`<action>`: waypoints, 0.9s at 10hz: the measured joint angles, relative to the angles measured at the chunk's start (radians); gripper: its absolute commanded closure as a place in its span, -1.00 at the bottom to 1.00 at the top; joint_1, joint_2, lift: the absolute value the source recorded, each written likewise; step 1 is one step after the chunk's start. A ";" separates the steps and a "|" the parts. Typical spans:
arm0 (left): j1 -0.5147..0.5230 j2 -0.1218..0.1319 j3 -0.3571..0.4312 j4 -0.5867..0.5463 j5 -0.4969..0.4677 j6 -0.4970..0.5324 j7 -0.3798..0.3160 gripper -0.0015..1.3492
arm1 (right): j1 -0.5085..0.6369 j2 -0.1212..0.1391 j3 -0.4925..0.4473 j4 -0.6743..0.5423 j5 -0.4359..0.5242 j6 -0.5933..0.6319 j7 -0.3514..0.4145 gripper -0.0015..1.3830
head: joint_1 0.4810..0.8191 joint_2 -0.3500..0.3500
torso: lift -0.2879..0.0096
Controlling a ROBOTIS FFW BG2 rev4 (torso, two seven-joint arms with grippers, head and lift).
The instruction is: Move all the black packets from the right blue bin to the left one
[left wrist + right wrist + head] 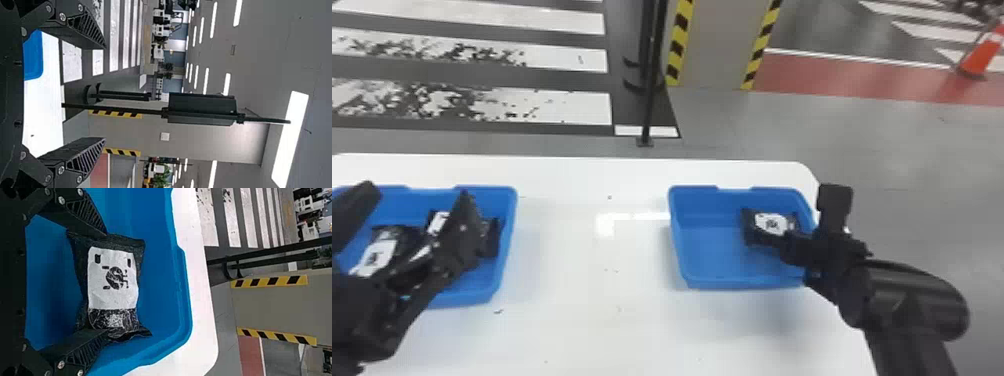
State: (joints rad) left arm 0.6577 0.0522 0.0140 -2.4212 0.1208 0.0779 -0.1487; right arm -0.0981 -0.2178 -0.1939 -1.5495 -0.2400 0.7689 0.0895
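In the head view my right gripper point(808, 218) is over the right side of the right blue bin point(712, 255), by a black packet point(771, 223) with a white label. The right wrist view has this gripper point(105, 282) open, one finger at each end of the packet point(113, 280), which lies inside the bin point(156, 286). Above the left blue bin point(508, 235), my left gripper point(416, 191) stands open over black packets point(379, 255), partly hiding them. Nothing is between the fingers of the left gripper point(105, 93) in its wrist view.
Both bins rest on a white table point(592, 260) with a wide gap between them. Beyond its far edge stand a thin black post point(649, 75) and a column with yellow-black striped edges point(712, 45). An orange cone point(982, 57) is at the far right.
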 measured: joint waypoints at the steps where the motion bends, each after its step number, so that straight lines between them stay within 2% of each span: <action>1: 0.000 0.000 0.001 0.001 0.001 0.000 0.000 -0.67 | -0.005 0.000 -0.002 0.015 -0.012 0.003 -0.003 -0.54 | 0.27 -0.59 | -0.01; 2: 0.000 0.000 0.002 0.002 0.001 0.001 -0.001 -0.67 | -0.007 0.000 -0.008 0.027 -0.023 0.004 -0.004 -0.22 | 0.27 -0.59 | -0.01; 3: 0.000 0.000 0.003 0.004 0.001 0.001 -0.003 -0.67 | -0.008 -0.002 -0.011 0.032 -0.030 0.004 -0.003 0.40 | 0.27 -0.59 | -0.01; 4: 0.000 -0.002 0.005 0.006 0.003 -0.001 -0.003 -0.67 | -0.007 -0.004 -0.011 0.033 -0.045 -0.009 -0.002 0.62 | 0.27 -0.59 | -0.01; 9: -0.002 -0.003 0.008 0.021 0.011 -0.019 -0.006 -0.67 | 0.044 0.001 -0.009 -0.005 -0.102 -0.127 -0.003 0.65 | 0.27 -0.55 | -0.01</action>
State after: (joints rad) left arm 0.6556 0.0488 0.0219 -2.4000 0.1315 0.0593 -0.1544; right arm -0.0536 -0.2165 -0.2025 -1.5546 -0.3421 0.6421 0.0861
